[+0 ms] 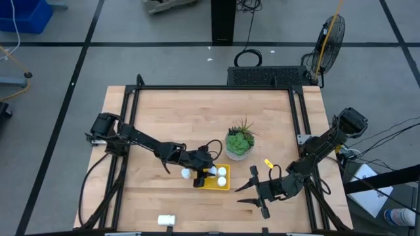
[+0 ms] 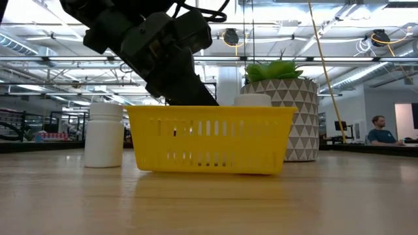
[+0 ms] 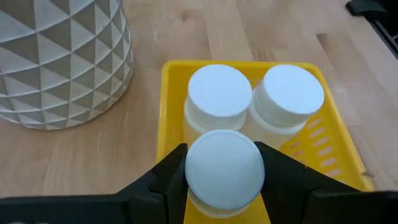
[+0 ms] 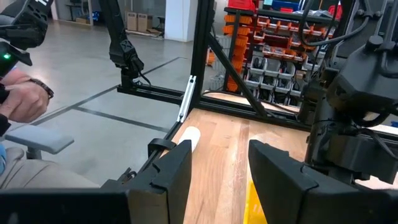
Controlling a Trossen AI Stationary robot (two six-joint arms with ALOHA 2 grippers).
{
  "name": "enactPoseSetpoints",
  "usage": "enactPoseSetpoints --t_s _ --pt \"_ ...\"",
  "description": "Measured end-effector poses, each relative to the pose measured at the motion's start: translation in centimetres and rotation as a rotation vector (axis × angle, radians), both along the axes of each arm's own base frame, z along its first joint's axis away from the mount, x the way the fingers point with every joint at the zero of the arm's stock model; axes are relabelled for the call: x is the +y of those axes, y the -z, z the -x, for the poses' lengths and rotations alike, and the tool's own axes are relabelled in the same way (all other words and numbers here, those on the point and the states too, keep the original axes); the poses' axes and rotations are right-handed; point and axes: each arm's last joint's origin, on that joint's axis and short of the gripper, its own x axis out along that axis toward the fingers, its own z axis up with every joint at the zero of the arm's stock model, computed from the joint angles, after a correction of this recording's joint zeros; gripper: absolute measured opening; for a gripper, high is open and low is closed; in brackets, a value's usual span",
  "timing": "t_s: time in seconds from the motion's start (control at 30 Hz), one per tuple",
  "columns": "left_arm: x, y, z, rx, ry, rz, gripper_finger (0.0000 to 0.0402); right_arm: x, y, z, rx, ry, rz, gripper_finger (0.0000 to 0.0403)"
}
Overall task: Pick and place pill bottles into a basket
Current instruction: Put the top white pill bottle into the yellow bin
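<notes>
The yellow basket point(image 1: 218, 186) sits on the table in front of the plant pot. Two white pill bottles point(image 3: 219, 93) point(image 3: 291, 93) stand in it. My left gripper point(image 1: 202, 178) is at the basket's left end, shut on a third bottle point(image 3: 224, 171). Another bottle point(image 1: 186, 174) stands on its base on the table just left of the basket, and shows in the low view point(image 2: 104, 134). One more bottle point(image 1: 166, 220) lies on its side near the table's front edge. My right gripper point(image 1: 252, 190) is open and empty, right of the basket. My left gripper pinches the bottle's upper part, at the cap's two sides point(image 3: 186, 168), between its two fingers. The fingers slant down from the table's left side. The bottle is upright with its lower end inside the basket. Whether it stands on the basket's floor cannot be told.
A pale patterned pot point(image 1: 239, 152) with a green plant stands just behind the basket, also in the low view point(image 2: 290, 117). A black frame point(image 1: 197, 88) runs along the table's far and side edges. A person's hand point(image 4: 25, 99) shows beyond the table.
</notes>
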Motion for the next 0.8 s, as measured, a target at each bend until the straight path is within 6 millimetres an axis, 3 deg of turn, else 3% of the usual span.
enactPoseSetpoints --t_s 0.1,0.43,0.8 --pt "0.0 0.0 0.0 -0.002 0.023 -0.002 0.0169 0.0 0.0 0.0 0.001 -0.001 -0.001 0.0150" --pt "-0.1 0.0 0.0 -0.003 0.029 0.001 0.0272 0.0 0.1 0.0 0.007 0.000 0.001 0.0150" --pt "0.1 -1.1 0.2 -0.041 0.024 -0.028 0.0261 0.0 0.1 0.0 0.007 0.000 0.001 0.0150"
